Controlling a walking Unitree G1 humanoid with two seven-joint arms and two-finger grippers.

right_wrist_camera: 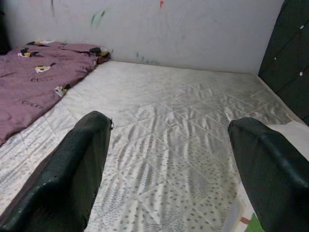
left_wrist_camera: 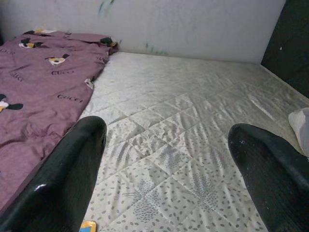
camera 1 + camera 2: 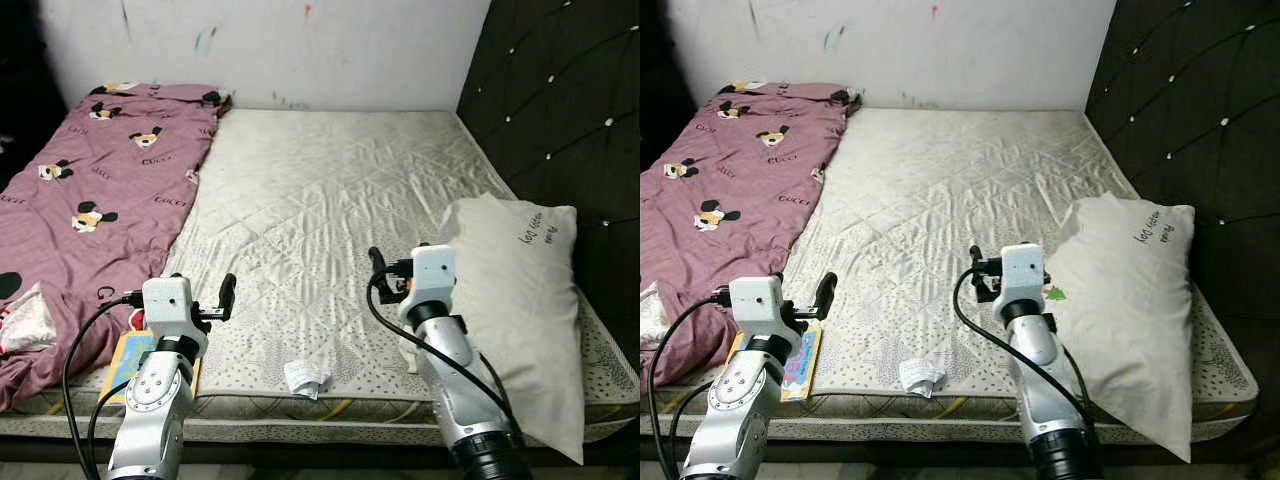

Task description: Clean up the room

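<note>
A bare quilted mattress (image 3: pixel 320 190) lies before me. A purple blanket (image 3: pixel 90 200) with cartoon mice covers its left side. A white pillow (image 3: pixel 520 300) rests at the right edge. A crumpled white paper (image 3: pixel 305 377) sits at the front edge between my arms. A colourful flat book (image 3: pixel 125 360) lies at the front left, just below my left gripper (image 2: pixel 166 130), which hovers open over the mattress. My right gripper (image 1: pixel 169 123) is open too, beside the pillow, close to a small green-printed card (image 3: pixel 1054 293).
A dark tufted headboard panel (image 3: pixel 560 100) runs along the right side. A marked white wall (image 3: pixel 270 50) closes the far end. A white cloth (image 3: pixel 25 320) lies on the blanket at the front left. The bed's front edge (image 3: pixel 320 410) is right below my arms.
</note>
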